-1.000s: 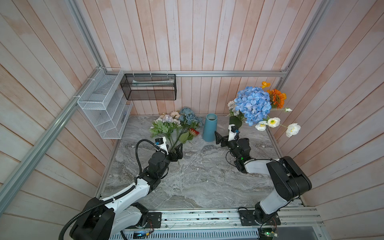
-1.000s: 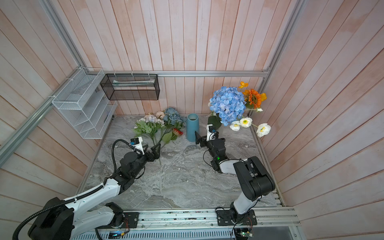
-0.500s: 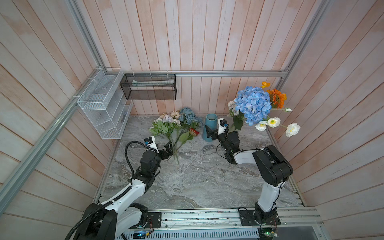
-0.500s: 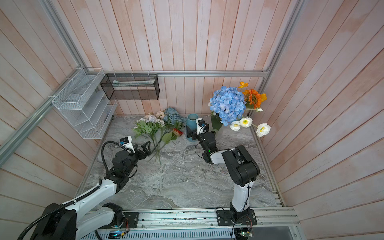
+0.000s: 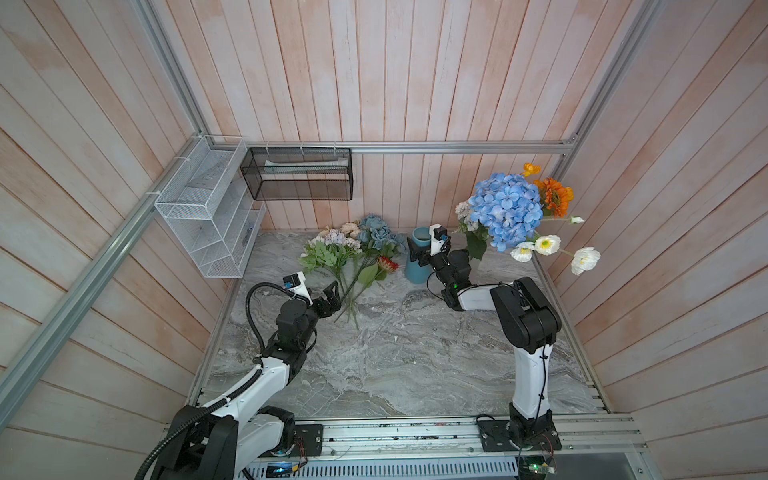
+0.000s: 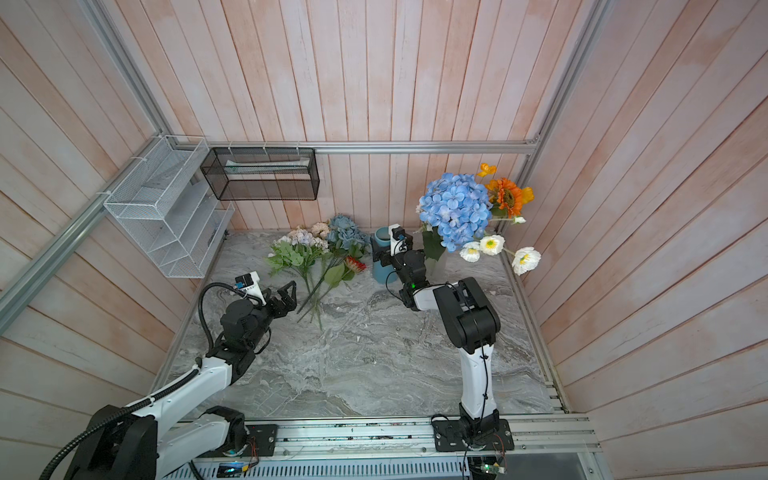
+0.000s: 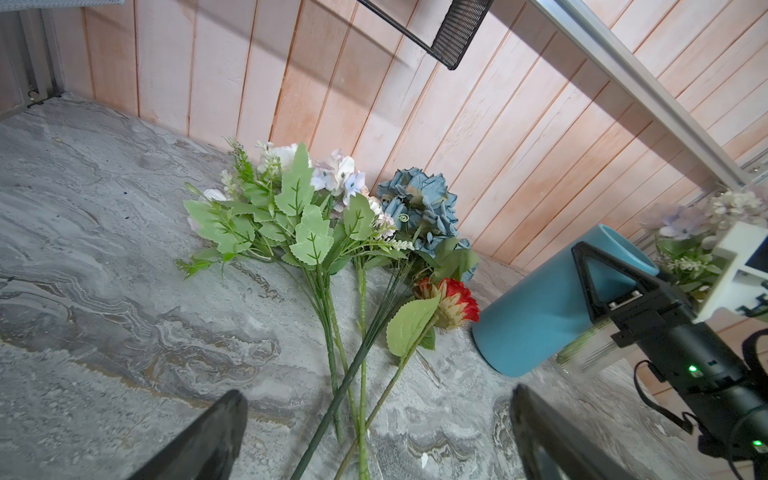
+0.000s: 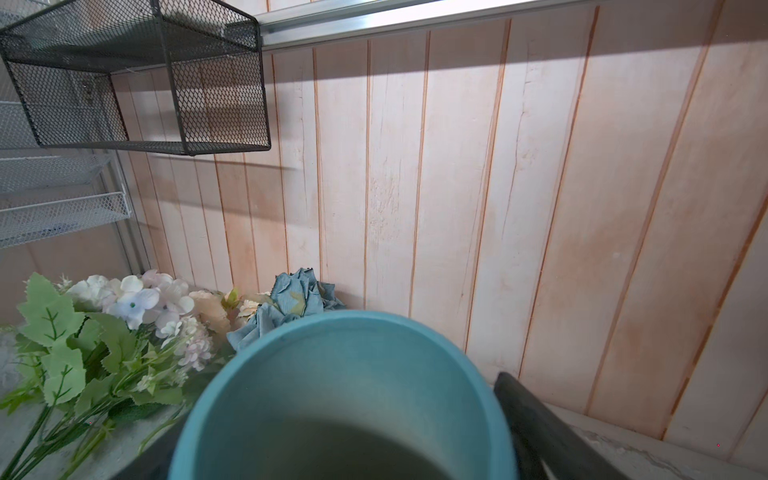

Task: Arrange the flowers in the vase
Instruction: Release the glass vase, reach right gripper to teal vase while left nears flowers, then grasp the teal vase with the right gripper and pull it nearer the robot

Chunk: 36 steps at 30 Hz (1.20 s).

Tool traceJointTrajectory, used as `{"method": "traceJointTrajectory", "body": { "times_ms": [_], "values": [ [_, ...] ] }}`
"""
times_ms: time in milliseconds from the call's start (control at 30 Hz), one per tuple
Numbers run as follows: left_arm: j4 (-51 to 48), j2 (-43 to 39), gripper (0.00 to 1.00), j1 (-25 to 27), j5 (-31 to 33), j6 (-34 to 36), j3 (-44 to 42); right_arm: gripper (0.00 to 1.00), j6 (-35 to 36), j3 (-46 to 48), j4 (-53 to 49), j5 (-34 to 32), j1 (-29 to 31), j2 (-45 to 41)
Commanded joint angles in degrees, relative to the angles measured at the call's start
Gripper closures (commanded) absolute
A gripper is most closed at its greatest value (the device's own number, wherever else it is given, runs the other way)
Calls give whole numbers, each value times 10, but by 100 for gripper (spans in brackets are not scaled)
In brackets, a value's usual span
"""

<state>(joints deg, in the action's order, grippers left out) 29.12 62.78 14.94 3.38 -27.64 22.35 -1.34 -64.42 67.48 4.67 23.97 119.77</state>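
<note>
While both arms reach toward the back wall, I log every position against the blue vase, which stands upright on the marble table.

Left claw: released, jaws spread wide with nothing between them. It hovers low, well apart from the blue vase on my left side of it, and points at the stem ends.

Right claw: the jaws straddle the blue vase near its rim, one on each side. In the right wrist view one finger sits just beside the vase wall. I cannot tell whether it presses or leaves a gap, so the grasp is unconfirmed.

Loose flowers: lying flat on the table on my left side of the blue vase, with blooms toward the wall and stems fanned toward the left claw. The red bloom lies just beside the vase.

Hydrangea bunch: upright on my right side of the blue vase, mixed with orange and white blooms. Its stems are in a clear glass vessel just beside the vase.
</note>
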Motion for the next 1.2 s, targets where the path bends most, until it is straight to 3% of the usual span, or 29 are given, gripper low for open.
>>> {"method": "traceJointTrajectory", "body": {
  "times_ms": [0,133,267,367,600,833,1000,1167],
  "values": [
    [-5,-5,0,-14,-1,5,-3,12,0,-13,10,18,0,15],
    [-36,-22,0,-38,19,-7,-2,36,-2,-2,27,22,-1,10],
    [-66,-31,0,-78,4,-37,-4,44,6,28,40,25,-1,-13],
    [-67,-33,0,-102,-25,-60,-15,46,8,73,47,24,0,-47],
    [-60,-32,0,-106,-96,-70,-25,47,12,234,31,3,22,-183],
    [-56,-40,0,-93,-146,-71,-34,45,-2,381,-7,-72,100,-329],
    [-87,-45,0,-71,-164,-62,-27,45,7,419,-86,-103,154,-414],
    [-110,-59,0,-63,-165,-51,-25,52,53,414,-81,-138,157,-431]
  ]
}}
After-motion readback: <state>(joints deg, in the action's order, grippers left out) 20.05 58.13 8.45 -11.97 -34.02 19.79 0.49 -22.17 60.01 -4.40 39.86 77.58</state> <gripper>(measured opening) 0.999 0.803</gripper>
